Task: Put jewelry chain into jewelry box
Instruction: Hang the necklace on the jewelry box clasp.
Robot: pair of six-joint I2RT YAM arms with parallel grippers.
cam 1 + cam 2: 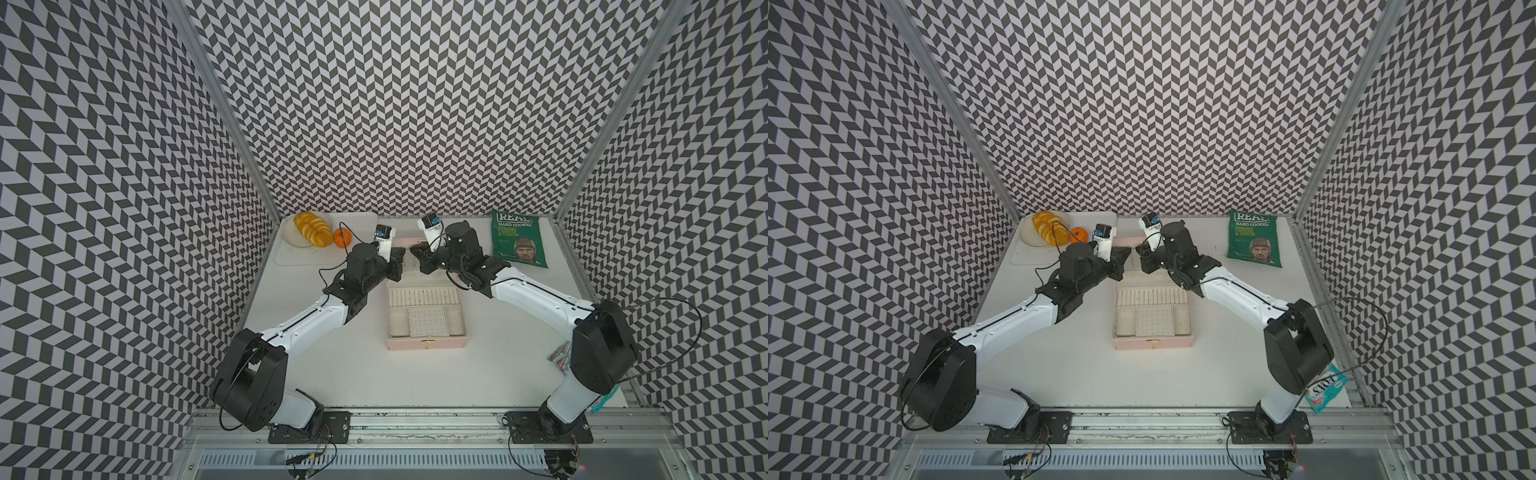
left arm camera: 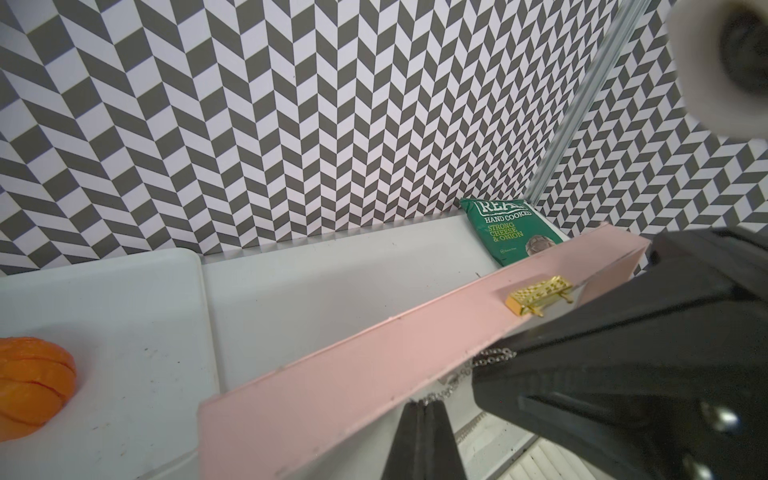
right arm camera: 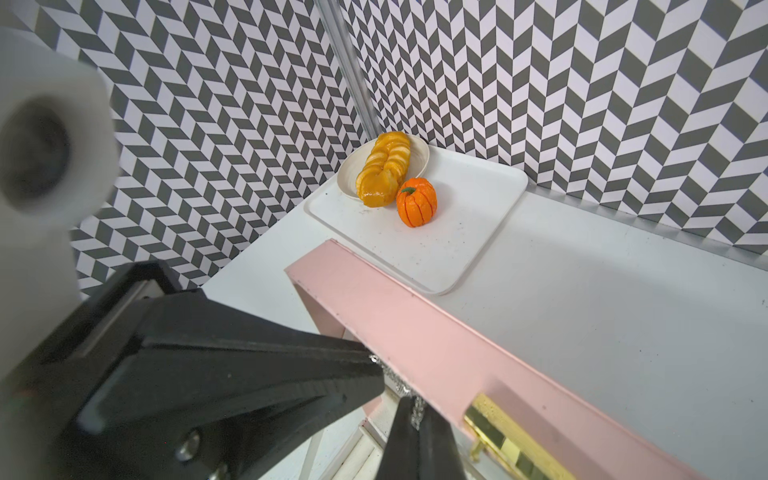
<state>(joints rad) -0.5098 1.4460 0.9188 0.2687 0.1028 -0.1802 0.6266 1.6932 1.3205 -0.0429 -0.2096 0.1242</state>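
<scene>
1. Silver jewelry chain [image 2: 492, 357] hung stretched between my left gripper [image 2: 422, 409] and my right gripper [image 3: 415, 409], both pairs of fingers pinched tight on it, just beside the raised lid [image 2: 365, 365] of the open jewelry box [image 1: 424, 343].
2. I judged the carrying step was in hand. Next I needed to lower it over the cream lining [image 1: 424, 320], then release.
3. In both top views the chain was too fine to make out, and its pendant was nowhere visible.

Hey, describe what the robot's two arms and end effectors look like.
Both the left arm and right arm have white link shells and chunky black joint housings. Thin black cables loop loosely outside them. Each wrist carries a small white camera with a blue patch. The left end effector and right end effector are matte black, tapering wedges.
</scene>
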